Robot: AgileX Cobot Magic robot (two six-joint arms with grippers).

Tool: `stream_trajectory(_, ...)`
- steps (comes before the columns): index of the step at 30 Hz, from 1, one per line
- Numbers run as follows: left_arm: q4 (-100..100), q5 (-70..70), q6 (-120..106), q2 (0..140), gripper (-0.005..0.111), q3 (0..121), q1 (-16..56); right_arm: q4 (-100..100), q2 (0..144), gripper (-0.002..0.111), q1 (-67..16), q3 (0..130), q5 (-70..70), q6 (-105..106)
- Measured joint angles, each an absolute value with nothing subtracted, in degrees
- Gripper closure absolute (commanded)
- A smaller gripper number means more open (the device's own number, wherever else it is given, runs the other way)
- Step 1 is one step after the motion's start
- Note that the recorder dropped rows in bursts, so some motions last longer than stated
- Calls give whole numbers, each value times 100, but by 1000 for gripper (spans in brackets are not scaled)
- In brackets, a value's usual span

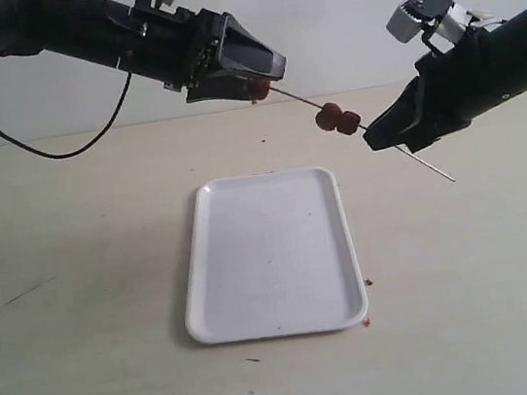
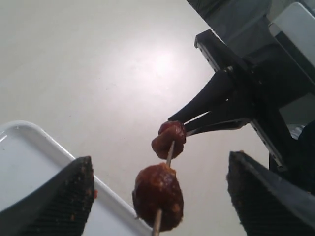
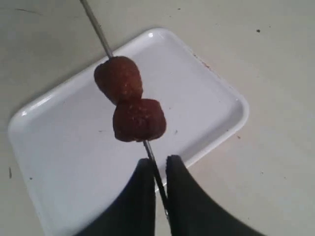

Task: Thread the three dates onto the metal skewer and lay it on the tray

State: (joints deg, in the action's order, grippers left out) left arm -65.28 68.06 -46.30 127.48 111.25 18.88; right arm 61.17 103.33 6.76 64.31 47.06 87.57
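Tray point(image 1: 272, 255): flat on worktop point(image 1: 90, 359), nearest. Metal skewer point(image 1: 301, 100): aloft beyond it, tilted, clamped in right tool point(image 1: 373, 140); two dates point(image 1: 338, 120) touching, beside that tool. Third date point(image 1: 258, 88): between left tool point(image 2: 160, 160) fingers, spread wide, touching neither.

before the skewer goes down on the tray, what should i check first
1. All three dates on the metal skewer: ok. Two dates sit together; the third date sits apart from them.
2. Left gripper clear of the third date: ok. The jaws are wide and neither pad touches it.
3. Right gripper holding the skewer: ok. It is shut on the rod just behind the two dates.
4. Tray free to receive it: ok. There are only tiny specks on it.
5. Rod sticking out past the third date: cannot tell. That end is cut off in the left wrist view and hidden in the exterior view.
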Motion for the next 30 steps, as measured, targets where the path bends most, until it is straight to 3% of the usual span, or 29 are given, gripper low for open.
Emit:
stream_trajectory(15, -6593, 6805, -4739, 12699, 33, 11125, 1888, 6029, 10333, 108, 697, 6467, 5068, 9130)
stream_trajectory(30, -6593, 6906, -3876, 12699, 33, 11115, 1876, 6049, 10345, 108, 707, 6467, 4975, 10892)
